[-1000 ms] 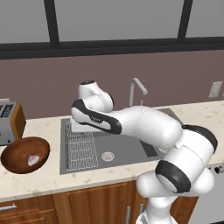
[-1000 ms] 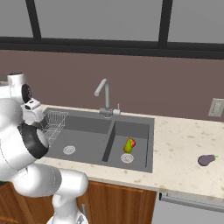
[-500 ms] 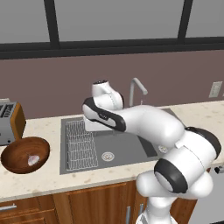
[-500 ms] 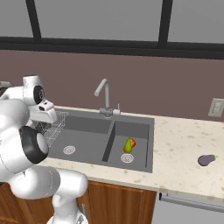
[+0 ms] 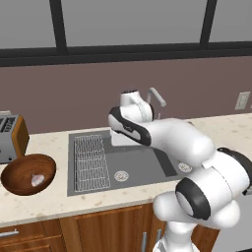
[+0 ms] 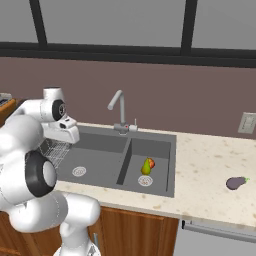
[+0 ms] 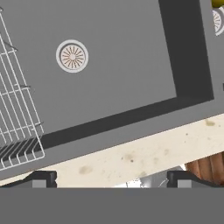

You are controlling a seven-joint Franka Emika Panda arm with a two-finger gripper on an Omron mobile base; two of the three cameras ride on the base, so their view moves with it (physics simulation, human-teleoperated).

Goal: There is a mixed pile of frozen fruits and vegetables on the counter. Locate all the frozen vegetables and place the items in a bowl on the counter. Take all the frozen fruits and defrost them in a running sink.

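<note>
From my station: arm is folded over the sink (image 5: 142, 167), with the hand above the large basin. In the hand view the gripper (image 7: 111, 179) looks down at the basin floor, its two tips at the far sides of the frame, so the jaws stand wide apart with nothing between them.

Large basin: round drain (image 7: 72, 56) on bare grey floor, wire rack (image 7: 15, 118) along one side. Front sink rim and a strip of the counter (image 7: 144, 153) show below it.

Small basin: the pear (image 6: 147, 166), yellow-green all over, sits upright by the drain there. The orange piece is with it, just behind. Tap (image 6: 118, 107) stands behind the divider between the basins; I cannot tell if water is running.

Bowl (image 5: 19, 167) is on the counter left of the sink, just in front of the toaster (image 5: 12, 138). A pale bulb (image 5: 37, 179) lies inside it.

Eggplant (image 6: 235, 183) lies on the counter well right of the sink, apart from everything else.
</note>
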